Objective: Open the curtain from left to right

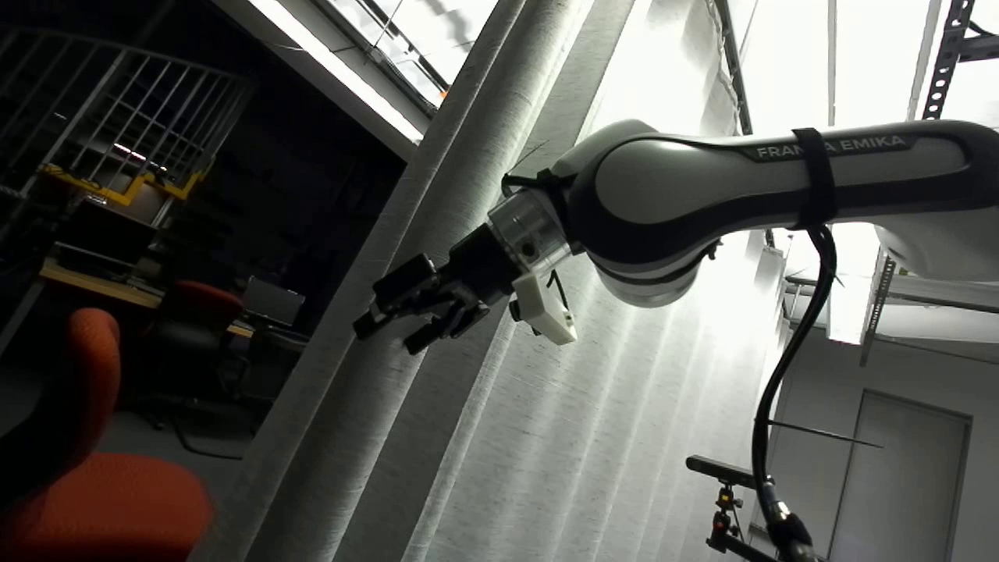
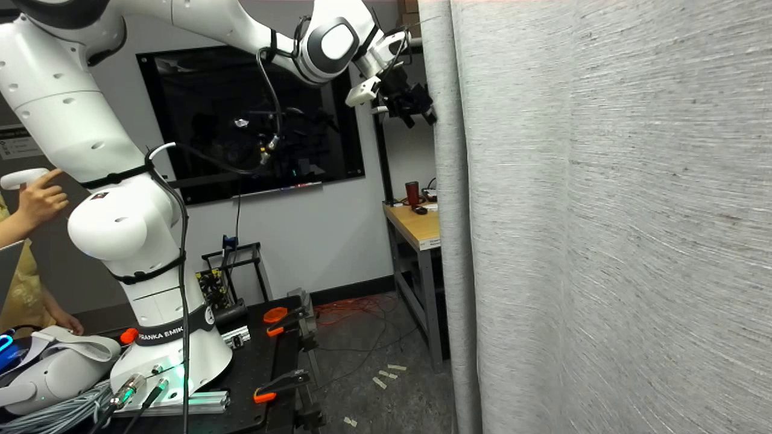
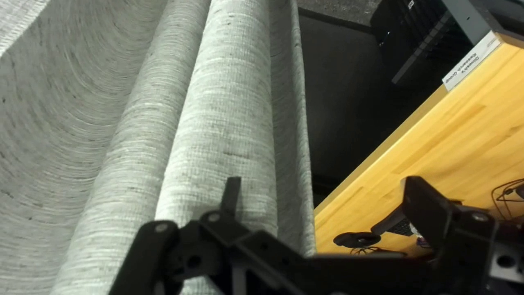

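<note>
Hand (image 1: 392, 333), fingers (image 3: 422, 200) spread, beside curtain (image 2: 603, 211); table (image 3: 444, 149) beyond

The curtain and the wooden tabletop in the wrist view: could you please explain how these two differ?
The curtain is pale grey, while the tabletop is yellow-brown. The curtain hangs in soft, rounded folds; the tabletop is flat with a straight edge. Dark objects lie on the tabletop, whereas the curtain shows only fabric streaks. Both are partly hidden by the open jaws.
</note>
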